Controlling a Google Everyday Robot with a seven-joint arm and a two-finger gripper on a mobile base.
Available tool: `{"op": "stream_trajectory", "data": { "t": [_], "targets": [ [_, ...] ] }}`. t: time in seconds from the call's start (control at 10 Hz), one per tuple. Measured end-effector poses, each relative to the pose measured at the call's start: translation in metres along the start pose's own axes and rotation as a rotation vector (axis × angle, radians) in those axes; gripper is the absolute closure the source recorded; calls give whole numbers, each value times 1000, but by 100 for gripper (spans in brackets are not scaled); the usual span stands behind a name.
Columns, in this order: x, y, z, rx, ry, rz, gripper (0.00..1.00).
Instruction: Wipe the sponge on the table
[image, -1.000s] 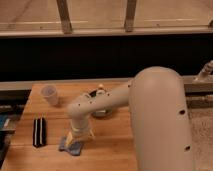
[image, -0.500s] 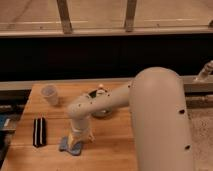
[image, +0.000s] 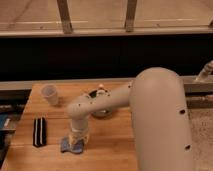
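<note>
A small light-blue sponge lies flat on the light-brown wooden table, near its front edge at lower left. My gripper points straight down onto the sponge and rests on its right part. The white arm reaches in from the lower right and covers much of the table's right side. Part of the sponge is hidden under the gripper.
A black-and-white striped block lies left of the sponge. A small white cup stands at the table's back left. A dark bowl sits behind the arm, partly hidden. The table's left edge is close to the block.
The gripper and the sponge under it have shifted slightly, staying at the same spot near the table's front. Nothing else moved.
</note>
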Motion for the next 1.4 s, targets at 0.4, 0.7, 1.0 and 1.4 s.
{"op": "stream_trajectory", "data": {
  "t": [0.4,0.7,1.0,1.4],
  "targets": [
    [-5,1,-14,-11,-49,-8,100],
    [-11,-18,-36,15,-90,24,100],
    [-1,-45,-39,57,-86,94,100],
    [20,-103,-48,116,-90,247,100]
  ]
}}
